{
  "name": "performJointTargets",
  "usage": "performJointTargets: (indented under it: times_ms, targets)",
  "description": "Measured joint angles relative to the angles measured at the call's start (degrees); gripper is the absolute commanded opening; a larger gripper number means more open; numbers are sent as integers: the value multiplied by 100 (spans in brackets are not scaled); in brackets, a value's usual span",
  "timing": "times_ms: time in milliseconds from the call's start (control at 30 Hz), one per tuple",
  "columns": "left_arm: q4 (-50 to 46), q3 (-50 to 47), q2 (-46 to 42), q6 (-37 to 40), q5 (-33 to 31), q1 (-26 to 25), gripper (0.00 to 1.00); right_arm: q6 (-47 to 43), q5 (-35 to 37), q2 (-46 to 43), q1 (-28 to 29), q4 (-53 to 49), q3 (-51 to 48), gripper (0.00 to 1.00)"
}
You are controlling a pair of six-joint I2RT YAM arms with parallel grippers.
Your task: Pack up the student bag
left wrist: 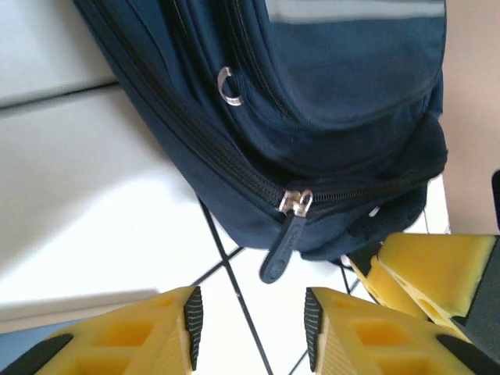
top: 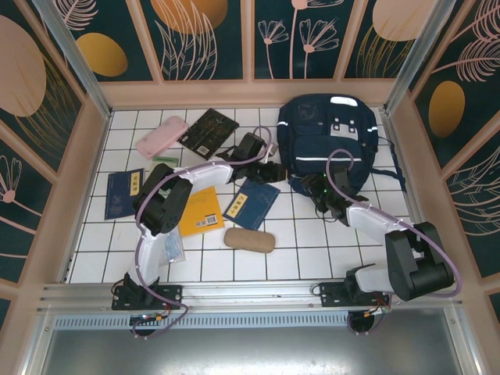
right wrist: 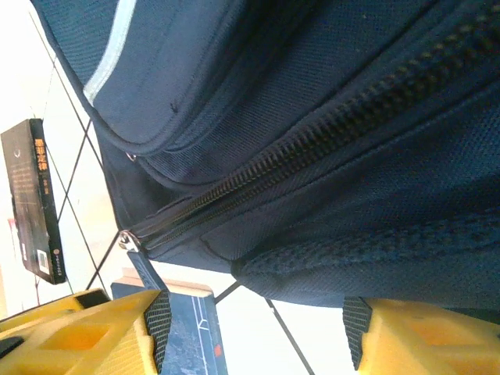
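Observation:
The student bag (top: pixel 328 133) is a large navy backpack lying at the back right of the white tiled table. My left gripper (top: pixel 280 173) sits at the bag's near-left corner. In the left wrist view it (left wrist: pixel 251 324) stands open, and the bag's dark zipper pull (left wrist: pixel 285 246) hangs free just beyond its fingers, touched by neither pad. The zipper (left wrist: pixel 234 172) is closed. My right gripper (top: pixel 319 190) is at the bag's near edge. In the right wrist view it (right wrist: pixel 254 332) is open, with the bag (right wrist: pixel 312 117) just above its fingers and the zipper pull (right wrist: pixel 144 269) beside the left finger.
On the tiles left of the bag lie a black book (top: pixel 208 133), a pink pencil case (top: pixel 162 137), a navy booklet (top: pixel 123 193), a yellow book (top: pixel 201 211), a blue booklet (top: pixel 251 205) and a brown case (top: pixel 249 240). Wooden walls close in three sides.

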Motion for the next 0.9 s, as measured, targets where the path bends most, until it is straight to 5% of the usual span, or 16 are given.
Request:
performJointTargets:
  times_ms: [233, 467, 900]
  targets:
    - [-256, 26, -511, 776, -1012, -68, 37, -175, 92, -35, -66, -225, 92, 63]
    - [-811, 431, -450, 1591, -2277, -664, 33, -258, 101, -411, -452, -507, 92, 63]
    - [-1823, 1882, 481, 1735, -2911, -1397, 31, -302, 236, -1054, -885, -750, 2, 64]
